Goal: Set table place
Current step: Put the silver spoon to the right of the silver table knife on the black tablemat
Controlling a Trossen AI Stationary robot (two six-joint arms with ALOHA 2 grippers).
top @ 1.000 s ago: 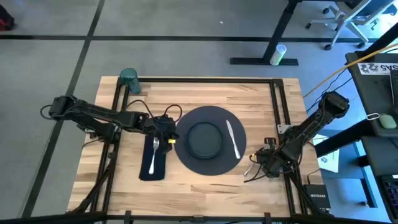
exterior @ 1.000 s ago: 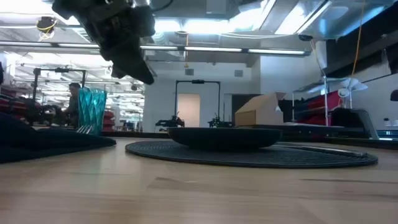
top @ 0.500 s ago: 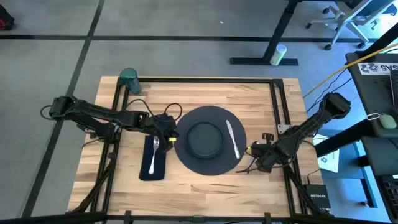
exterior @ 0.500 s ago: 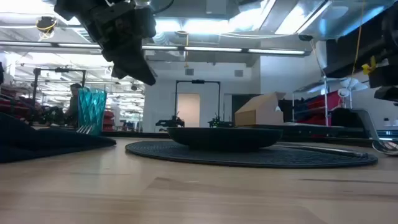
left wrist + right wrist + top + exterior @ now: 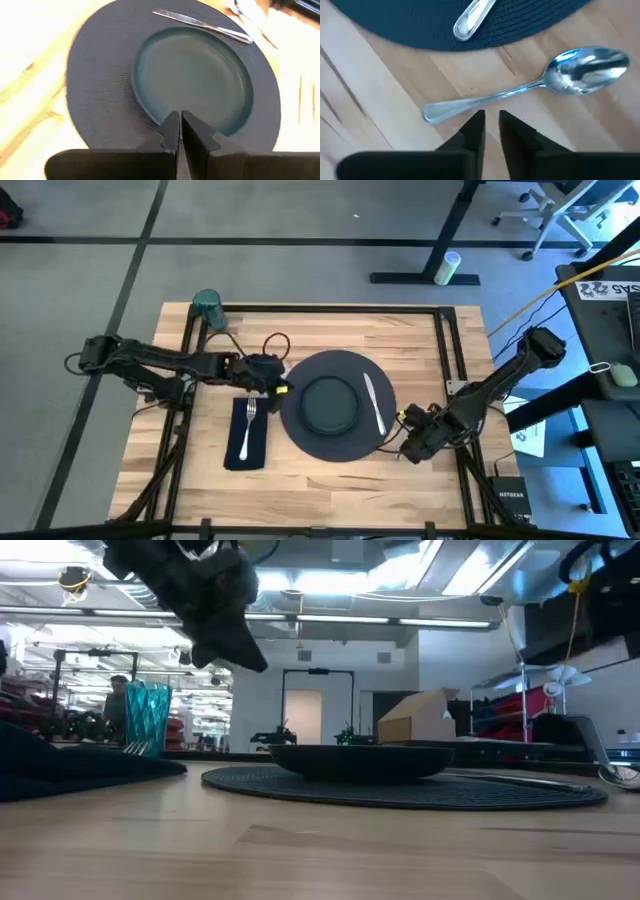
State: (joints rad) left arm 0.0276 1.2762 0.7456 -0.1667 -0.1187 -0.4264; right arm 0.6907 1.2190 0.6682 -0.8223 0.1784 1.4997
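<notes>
The dark round charger [image 5: 335,442] lies mid-table with the smaller dark plate [image 5: 328,402] on it. The knife [image 5: 374,402] rests on the charger's right part. The fork [image 5: 247,428] lies on the navy napkin [image 5: 246,450] left of the charger. The teal cup [image 5: 207,308] stands at the far left corner. The spoon [image 5: 520,95] lies flat on the wood right of the charger. My left gripper [image 5: 177,125] hovers shut above the charger's left edge. My right gripper [image 5: 491,125] hangs just above the spoon's handle end, its fingers a narrow gap apart, holding nothing.
Black rails [image 5: 448,350] run along the table's [image 5: 330,490] edges, and both arms reach in over the side rails. Bare wood lies along the near edge and between the charger and the far rail. Cables hang beside the right arm [image 5: 500,385].
The spoon has come to lie on the table right of the charger, and my right gripper has risen above it. My left gripper has gone from over the napkin toward the far edge and a little toward the charger, staying shut.
</notes>
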